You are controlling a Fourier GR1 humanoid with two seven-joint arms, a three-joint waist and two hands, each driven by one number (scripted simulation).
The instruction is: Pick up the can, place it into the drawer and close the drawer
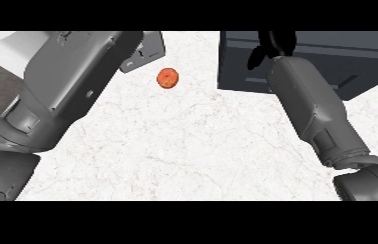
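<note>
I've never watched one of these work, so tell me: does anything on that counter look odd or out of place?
Nothing is spilled or broken. A small orange round thing lies alone on the white counter, apart from the dark drawer unit where the right hand is. No can shows. The left hand is hidden.

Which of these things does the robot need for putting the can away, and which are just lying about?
For the job:
- dark drawer unit
- right hand, over the drawer unit
- can: not visible

Lying about:
- orange round thing on the counter
- grey object at the top edge
</note>
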